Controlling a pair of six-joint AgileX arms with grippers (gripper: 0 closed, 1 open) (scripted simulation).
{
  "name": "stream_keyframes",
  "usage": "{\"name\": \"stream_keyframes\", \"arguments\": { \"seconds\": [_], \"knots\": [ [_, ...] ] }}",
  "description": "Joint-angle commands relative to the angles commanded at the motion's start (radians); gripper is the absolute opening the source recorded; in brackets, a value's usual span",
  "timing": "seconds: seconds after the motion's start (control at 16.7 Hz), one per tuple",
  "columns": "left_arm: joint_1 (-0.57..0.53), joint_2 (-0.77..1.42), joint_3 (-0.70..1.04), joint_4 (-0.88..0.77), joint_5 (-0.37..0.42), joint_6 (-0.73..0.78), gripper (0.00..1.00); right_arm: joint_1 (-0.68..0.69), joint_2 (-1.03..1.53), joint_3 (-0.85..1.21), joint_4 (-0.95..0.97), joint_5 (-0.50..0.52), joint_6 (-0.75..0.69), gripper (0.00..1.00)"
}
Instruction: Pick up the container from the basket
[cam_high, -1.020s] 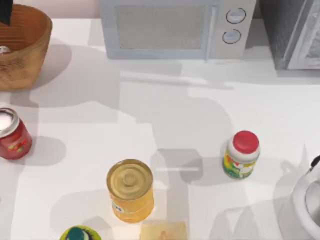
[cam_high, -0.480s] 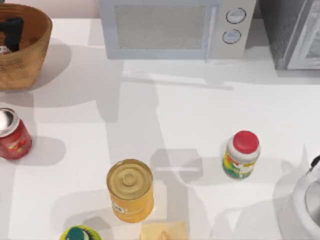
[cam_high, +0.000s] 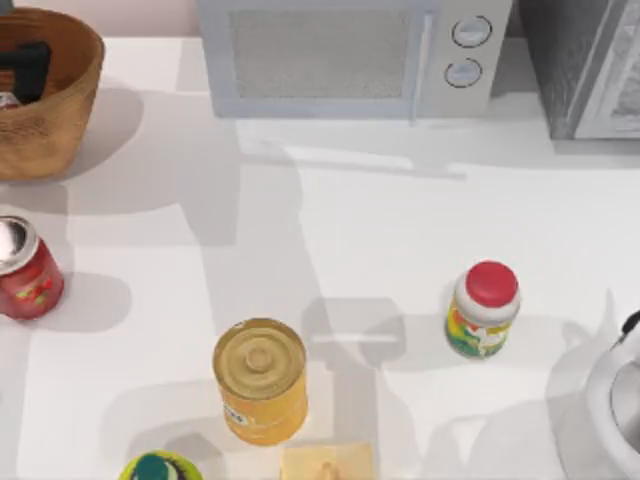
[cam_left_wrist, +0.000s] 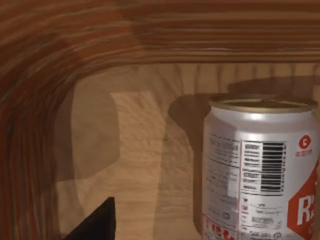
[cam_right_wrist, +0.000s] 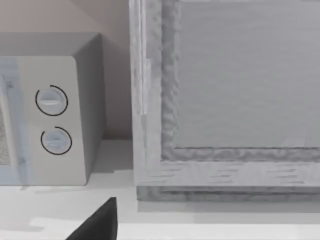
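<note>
Left tool (cam_high: 25, 68) down inside the basket (cam_high: 60, 120) at the desk's far left corner, dark body showing above the rim in the top view. Container (cam_left_wrist: 260, 167) upright on the basket floor, close in front of the left wrist camera: silver-white body, barcode, red mark, tan top rim. In the top view just a sliver of it (cam_high: 8, 100) at the picture's left edge, beside the tool. One dark fingertip (cam_left_wrist: 95, 225) visible in the left wrist view, apart from the container; how far the tool is spread cannot tell, nothing visibly held.

Risks, judged from here:
- Container off to one side of the wrist view, not centred, so closing now likely clips the edge or pushes it over.
- Curved ribbed wall close by; a finger could catch on the weave and drag the basket.
- Smooth round body, so a shallow or low pinch could let it slip or twist on the lift.
- Basket near the desk edge; a shove could send it off.

Right tool (cam_right_wrist: 97, 222) parked, facing the grey cabinet right of the microwave.
</note>
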Motion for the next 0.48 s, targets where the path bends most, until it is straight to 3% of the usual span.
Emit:
{"name": "stream_keyframes", "arguments": {
  "seconds": [0.48],
  "knots": [
    [-0.004,0.03,-0.102,0.133,0.0,-0.004,1.0,0.0,0.0,0.0,0.0,0.0,0.0,1.0]
  ]
}}
